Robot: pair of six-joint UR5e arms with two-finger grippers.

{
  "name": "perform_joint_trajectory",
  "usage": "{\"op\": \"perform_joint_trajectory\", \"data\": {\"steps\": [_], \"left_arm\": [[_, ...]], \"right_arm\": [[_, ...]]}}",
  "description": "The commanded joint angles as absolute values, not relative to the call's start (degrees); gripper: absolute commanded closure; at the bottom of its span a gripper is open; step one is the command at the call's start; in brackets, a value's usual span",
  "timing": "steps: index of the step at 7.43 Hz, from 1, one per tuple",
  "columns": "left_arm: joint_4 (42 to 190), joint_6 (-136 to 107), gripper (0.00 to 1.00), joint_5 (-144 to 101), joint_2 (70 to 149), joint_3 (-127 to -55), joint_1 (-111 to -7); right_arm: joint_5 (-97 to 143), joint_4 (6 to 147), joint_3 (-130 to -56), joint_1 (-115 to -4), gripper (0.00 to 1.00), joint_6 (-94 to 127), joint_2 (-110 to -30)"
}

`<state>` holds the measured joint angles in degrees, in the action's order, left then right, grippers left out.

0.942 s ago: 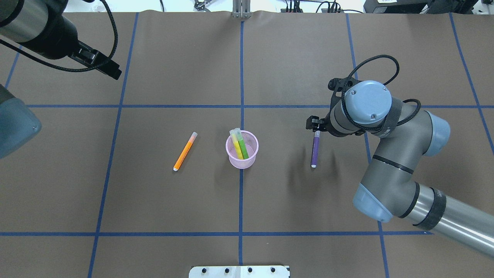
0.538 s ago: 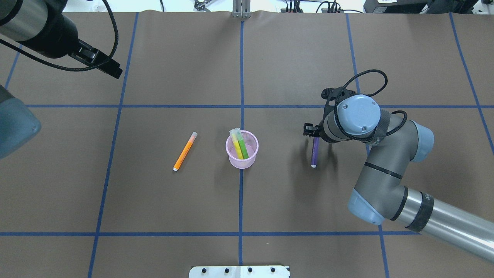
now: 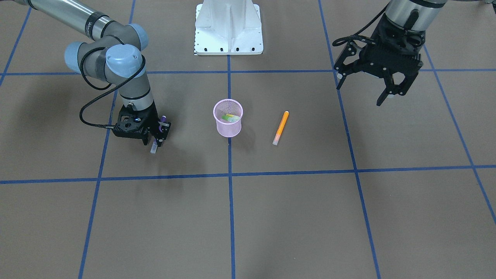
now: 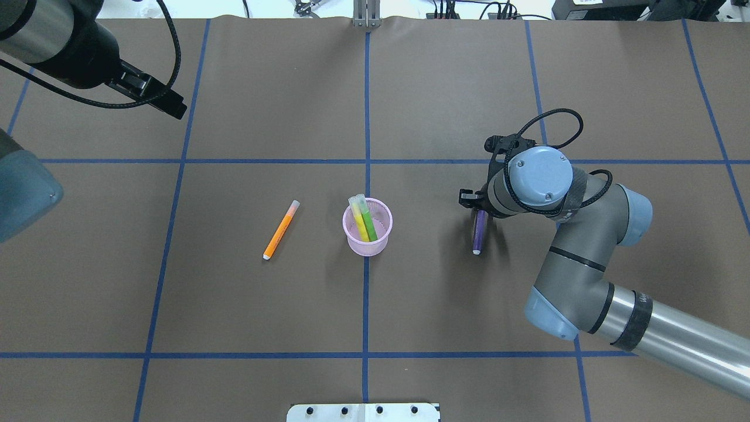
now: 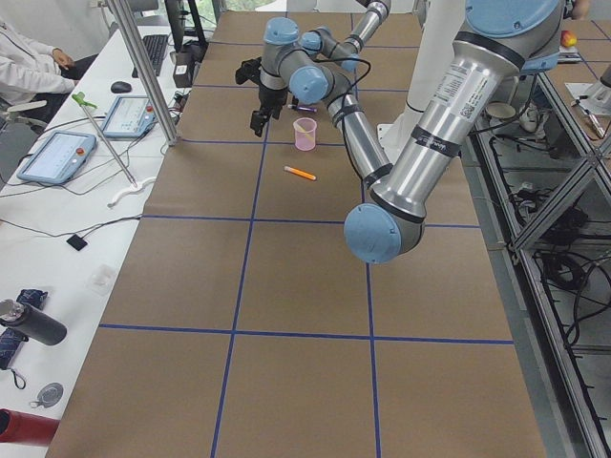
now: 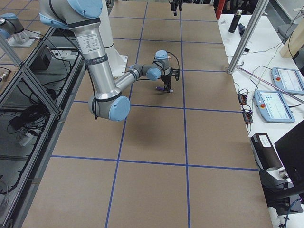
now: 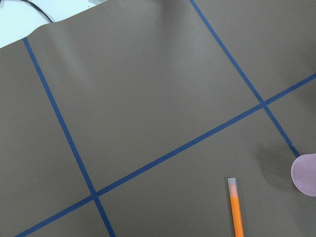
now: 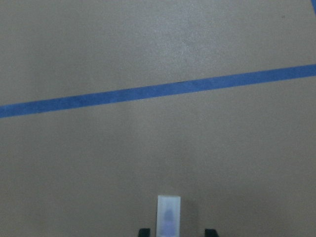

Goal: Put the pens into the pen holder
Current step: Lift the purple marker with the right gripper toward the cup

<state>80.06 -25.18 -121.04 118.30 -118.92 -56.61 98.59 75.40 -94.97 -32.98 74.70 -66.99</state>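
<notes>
The right gripper (image 3: 155, 142) has dropped lower than it was a moment ago, and its wrist now covers more of the purple pen (image 4: 479, 235). From overhead only the near half of that pen shows on the table (image 4: 263, 322), with the far half under the wrist. From the front just its purple end and pale cap stick out on either side of the gripper body. The right wrist camera catches only the cap and the two fingertips (image 8: 210, 232) at the bottom edge. One stands on each side of the cap with a gap to it, so the jaws straddle the pen without yet clamping it. In the left wrist view the holder (image 4: 367, 248) is cut off at the right edge and the orange pen (image 4: 280, 230) at the bottom. There are four pens and one holder. The green pen (image 4: 368, 223) and yellow pen (image 4: 359, 224) lean side by side inside the holder, caps up. The orange pen lies flat on the holder's left, well apart from it, and the purple pen lies flat on its right. The right arm reaches in with its elbow bent and its gripper pointing straight down at the table. The left gripper (image 3: 364, 88) hangs high over the far left of the table, jaws spread wide, holding nothing.
</notes>
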Motion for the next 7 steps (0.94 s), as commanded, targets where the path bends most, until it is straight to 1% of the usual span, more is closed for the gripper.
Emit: {"op": "perform_joint_trajectory", "data": {"steps": [1,2,3,4,7], "left_arm": [[80.1,-25.2,0.01,-121.0,118.3,-118.8,-56.6],[80.2,-25.2,0.01,-121.0,118.3,-118.7,-56.6],[80.1,-25.2,0.01,-121.1,118.3,-118.7,-56.6],[80.2,-25.2,0.01,-121.1,118.3,-118.7,-56.6],[80.2,-25.2,0.01,-121.2,118.3,-118.5,-56.5]], "right_arm": [[98.6,75.5,-94.8,-32.8,0.68,74.7,-67.0],[98.7,76.4,-94.9,-32.8,0.66,74.7,-66.7],[98.7,78.3,-95.0,-32.8,0.79,74.7,-65.7],[98.7,79.3,-95.4,-32.8,1.0,74.6,-65.0],[98.5,79.3,-96.9,-34.4,1.0,74.4,-64.7]]}}
